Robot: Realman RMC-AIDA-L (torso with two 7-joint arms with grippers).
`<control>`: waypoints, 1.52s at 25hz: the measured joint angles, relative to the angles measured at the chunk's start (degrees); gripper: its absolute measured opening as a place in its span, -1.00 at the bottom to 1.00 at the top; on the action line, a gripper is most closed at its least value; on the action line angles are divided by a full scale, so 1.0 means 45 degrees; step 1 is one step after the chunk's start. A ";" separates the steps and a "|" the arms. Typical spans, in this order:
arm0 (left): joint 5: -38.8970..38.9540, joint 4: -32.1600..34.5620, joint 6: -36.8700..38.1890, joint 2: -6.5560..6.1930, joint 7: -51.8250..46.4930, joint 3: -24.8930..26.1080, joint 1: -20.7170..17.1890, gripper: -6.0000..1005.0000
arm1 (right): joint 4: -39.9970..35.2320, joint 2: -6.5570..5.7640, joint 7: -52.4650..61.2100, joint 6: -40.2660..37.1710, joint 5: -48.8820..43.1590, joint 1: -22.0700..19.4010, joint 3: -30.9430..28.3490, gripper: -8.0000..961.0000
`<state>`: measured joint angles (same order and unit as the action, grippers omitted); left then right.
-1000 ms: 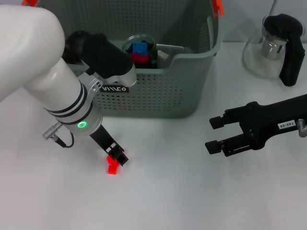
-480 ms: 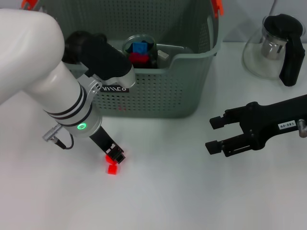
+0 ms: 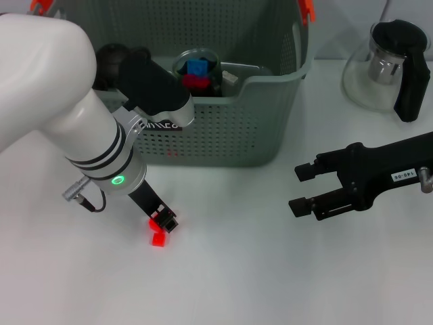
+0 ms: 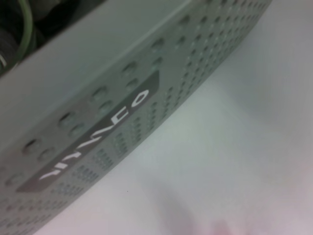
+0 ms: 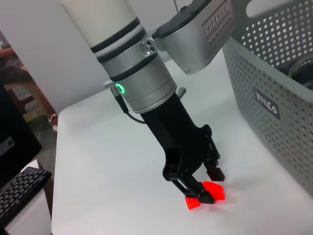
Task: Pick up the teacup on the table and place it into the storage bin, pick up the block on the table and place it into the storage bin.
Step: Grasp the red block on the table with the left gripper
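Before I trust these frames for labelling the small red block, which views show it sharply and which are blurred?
Head view: small red block sharp under the left gripper. Right wrist view: block crisp. Left wrist view: out of focus, only the grey-green perforated storage bin.

You see a bright red block (image 3: 159, 237) on a white worktop (image 3: 270, 284), a grey-green perforated storage bin (image 3: 223, 128) with orange clips, and black hands on white arms.
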<state>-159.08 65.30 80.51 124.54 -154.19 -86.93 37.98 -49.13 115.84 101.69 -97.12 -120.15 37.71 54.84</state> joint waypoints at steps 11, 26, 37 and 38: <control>-0.0020 -0.0008 -0.0055 0.0000 -0.0012 0.0003 -0.0016 -0.13 | 0.0000 0.0000 -0.0008 0.0000 -0.0031 0.0040 -0.0142 0.75; -0.0176 -0.0176 -0.0157 0.0000 -0.0066 -0.0103 -0.0003 -0.14 | 0.0000 0.0000 -0.0039 0.0020 -0.0054 0.0059 -0.0157 0.75; -0.0177 -0.0162 -0.0068 0.0000 -0.0060 -0.0116 0.0042 -0.42 | 0.0000 0.0000 -0.0050 0.0115 -0.0044 0.0058 -0.0157 0.74; -0.0177 -0.0152 -0.0068 0.0000 -0.0058 -0.0112 0.0041 -0.42 | 0.0000 0.0000 -0.0054 0.0117 -0.0043 0.0058 -0.0157 0.74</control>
<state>-159.88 64.62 80.21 124.54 -154.45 -87.44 38.16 -49.13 115.84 101.45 -96.60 -120.34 37.96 54.14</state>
